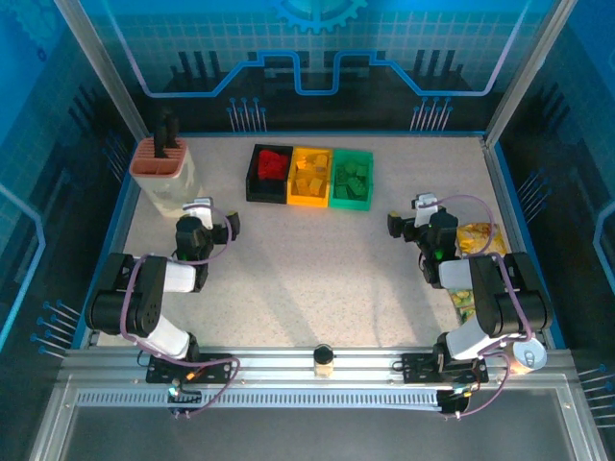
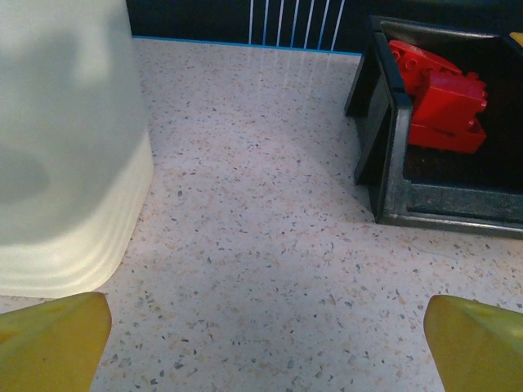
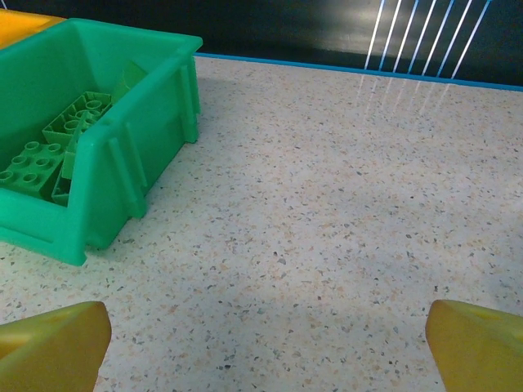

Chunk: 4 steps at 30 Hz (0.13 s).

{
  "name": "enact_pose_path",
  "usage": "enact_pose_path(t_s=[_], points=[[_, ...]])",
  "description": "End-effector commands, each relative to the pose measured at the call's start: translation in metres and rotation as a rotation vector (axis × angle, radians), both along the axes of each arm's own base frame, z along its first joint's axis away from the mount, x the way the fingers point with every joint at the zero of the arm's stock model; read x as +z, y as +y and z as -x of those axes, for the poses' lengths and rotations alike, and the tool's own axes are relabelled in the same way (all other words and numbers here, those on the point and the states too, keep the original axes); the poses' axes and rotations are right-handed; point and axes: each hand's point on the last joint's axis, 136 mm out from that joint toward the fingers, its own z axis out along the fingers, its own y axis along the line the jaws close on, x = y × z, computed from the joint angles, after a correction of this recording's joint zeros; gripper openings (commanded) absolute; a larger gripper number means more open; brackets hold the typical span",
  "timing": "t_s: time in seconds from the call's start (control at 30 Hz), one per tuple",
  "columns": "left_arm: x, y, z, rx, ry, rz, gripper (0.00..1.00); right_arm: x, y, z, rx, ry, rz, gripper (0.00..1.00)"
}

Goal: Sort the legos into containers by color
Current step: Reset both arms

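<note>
Three containers stand side by side at the back middle of the table. The black bin (image 1: 266, 198) holds red legos (image 1: 273, 164), the yellow bin (image 1: 307, 201) holds yellow legos (image 1: 311, 177), and the green bin (image 1: 350, 204) holds green legos (image 1: 352, 177). My left gripper (image 1: 219, 219) hovers open over bare table, left of the black bin. Its wrist view has the black bin (image 2: 392, 147) with red legos (image 2: 437, 102) at upper right and the left gripper (image 2: 265, 351) holding nothing. My right gripper (image 3: 265, 351) is open and holds nothing, right of the green bin (image 3: 122, 163) with green legos (image 3: 41, 159).
A beige knife block (image 1: 163, 168) with black handles stands at the back left, close to the left gripper; its pale base (image 2: 65, 163) shows in the left wrist view. Yellow and green snack bags (image 1: 478, 240) lie by the right arm. A can (image 1: 528, 357) sits at the near right corner.
</note>
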Motion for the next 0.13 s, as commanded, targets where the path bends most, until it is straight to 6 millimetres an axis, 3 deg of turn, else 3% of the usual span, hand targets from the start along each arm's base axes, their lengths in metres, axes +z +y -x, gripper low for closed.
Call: enact_pose_path(t_s=[0.0, 0.1], points=[[0.0059, -0.0055, -0.0059, -0.036, -0.014, -0.006, 0.99, 0.0019, -0.0004, 0.0006, 0.012, -0.007, 0.003, 1.0], [0.0073, -0.0063, -0.0053, -0.04, -0.02, -0.008, 0.99, 0.0017, -0.0005, 0.0007, 0.012, -0.006, 0.003, 1.0]])
